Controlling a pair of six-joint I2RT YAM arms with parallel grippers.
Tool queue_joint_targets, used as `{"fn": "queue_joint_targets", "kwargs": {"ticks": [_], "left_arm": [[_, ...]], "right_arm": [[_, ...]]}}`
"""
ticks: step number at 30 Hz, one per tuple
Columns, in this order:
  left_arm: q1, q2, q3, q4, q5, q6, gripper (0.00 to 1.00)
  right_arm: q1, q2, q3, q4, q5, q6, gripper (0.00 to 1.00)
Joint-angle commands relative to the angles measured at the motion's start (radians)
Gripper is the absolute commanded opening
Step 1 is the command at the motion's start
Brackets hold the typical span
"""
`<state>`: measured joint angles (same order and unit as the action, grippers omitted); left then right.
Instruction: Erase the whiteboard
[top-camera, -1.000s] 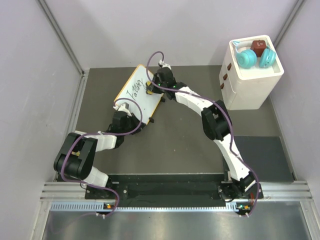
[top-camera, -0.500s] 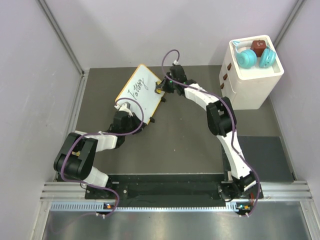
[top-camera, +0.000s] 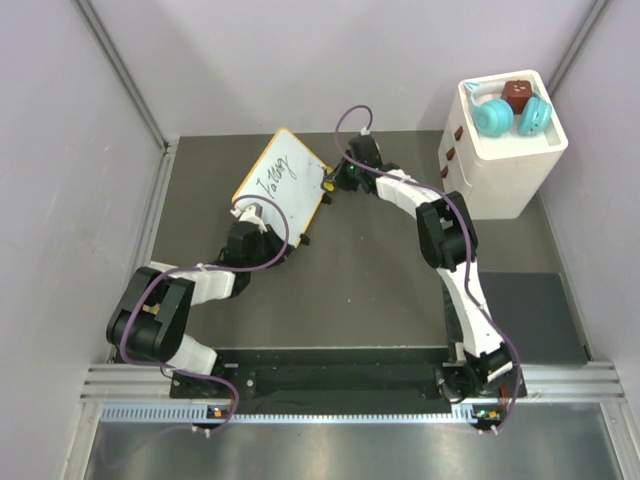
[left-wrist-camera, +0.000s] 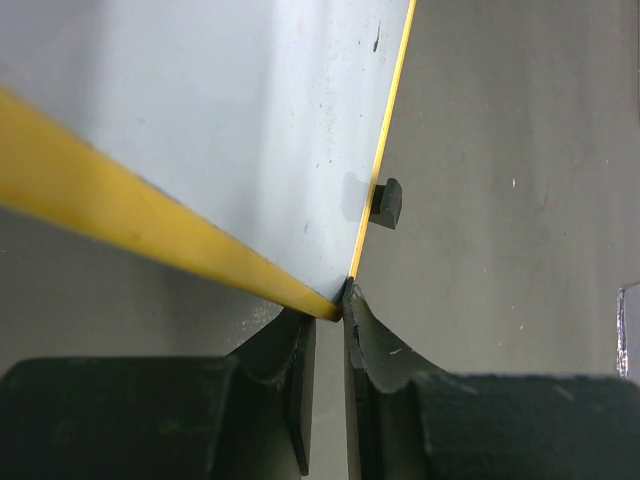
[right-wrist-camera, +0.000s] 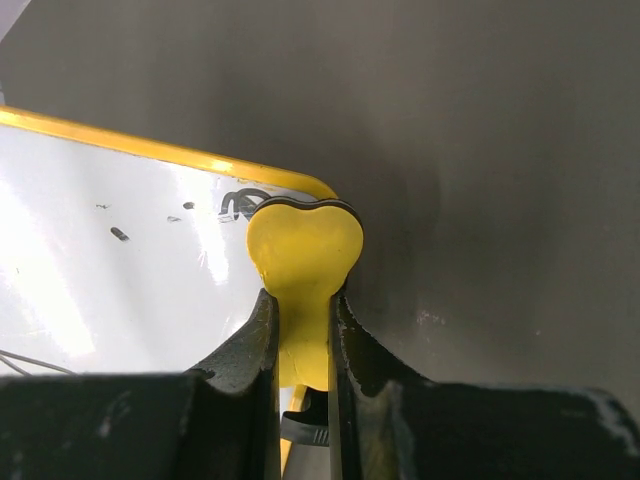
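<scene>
The whiteboard (top-camera: 285, 180) lies tilted on the dark table, its yellow frame around black handwriting. My left gripper (top-camera: 256, 220) is shut on its near edge. In the left wrist view the jaws (left-wrist-camera: 345, 298) pinch the yellow frame at a corner of the whiteboard (left-wrist-camera: 250, 120), and one black foot (left-wrist-camera: 385, 203) shows beyond. My right gripper (top-camera: 335, 182) is at the board's right edge, shut on a yellow bone-shaped piece (right-wrist-camera: 303, 250). That piece's rounded end rests over a corner of the whiteboard (right-wrist-camera: 130, 260), beside a small black mark.
A white drawer box (top-camera: 500, 160) stands at the back right with two teal items and a brown cube on top. A darker mat (top-camera: 530, 315) lies at the right. Grey walls close in on both sides and behind.
My right gripper has moved right with the yellow piece, from over the board to its right edge. The left gripper and the board have not moved.
</scene>
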<state>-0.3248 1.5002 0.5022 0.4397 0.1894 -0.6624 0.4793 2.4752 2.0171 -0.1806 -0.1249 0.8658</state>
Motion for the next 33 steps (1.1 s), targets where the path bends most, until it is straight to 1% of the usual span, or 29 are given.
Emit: {"fn": "queue_joint_targets", "kwargs": {"ticks": [1, 4, 5, 9, 12, 17, 21, 22, 25, 26, 29, 33], "left_arm": [[-0.048, 0.032, -0.039, -0.259, 0.137, 0.092, 0.0], [-0.053, 0.038, -0.034, -0.262, 0.14, 0.095, 0.0], [-0.056, 0.038, -0.033, -0.263, 0.14, 0.096, 0.0], [-0.06, 0.041, -0.03, -0.265, 0.136, 0.099, 0.0], [-0.063, 0.041, -0.028, -0.266, 0.133, 0.101, 0.0], [-0.071, 0.045, -0.025, -0.271, 0.125, 0.103, 0.0], [-0.072, 0.043, -0.025, -0.275, 0.127, 0.103, 0.0], [-0.072, 0.042, -0.025, -0.276, 0.125, 0.104, 0.0], [-0.074, 0.041, -0.025, -0.274, 0.125, 0.104, 0.0], [-0.074, 0.041, -0.025, -0.274, 0.125, 0.104, 0.0], [-0.074, 0.045, -0.025, -0.272, 0.125, 0.104, 0.0], [-0.074, 0.046, -0.024, -0.274, 0.125, 0.104, 0.0]], "right_arm": [[0.019, 0.037, 0.028, -0.013, -0.045, -0.02, 0.0], [0.025, 0.054, 0.071, -0.003, -0.068, -0.042, 0.0], [0.025, 0.063, 0.116, -0.017, -0.088, -0.044, 0.0], [0.031, 0.105, 0.211, -0.029, -0.134, -0.042, 0.0], [0.059, 0.116, 0.273, -0.055, -0.134, -0.076, 0.0], [0.094, 0.126, 0.304, -0.051, -0.127, -0.088, 0.0], [0.081, 0.156, 0.304, -0.068, -0.099, -0.051, 0.0], [0.061, 0.162, 0.302, -0.08, -0.096, -0.038, 0.0], [0.021, 0.157, 0.246, -0.1, -0.081, 0.016, 0.0], [0.01, 0.151, 0.197, -0.085, -0.079, 0.022, 0.0], [-0.01, 0.116, 0.125, -0.082, -0.074, 0.009, 0.0], [0.002, 0.065, 0.057, -0.04, -0.085, -0.027, 0.0]]}}
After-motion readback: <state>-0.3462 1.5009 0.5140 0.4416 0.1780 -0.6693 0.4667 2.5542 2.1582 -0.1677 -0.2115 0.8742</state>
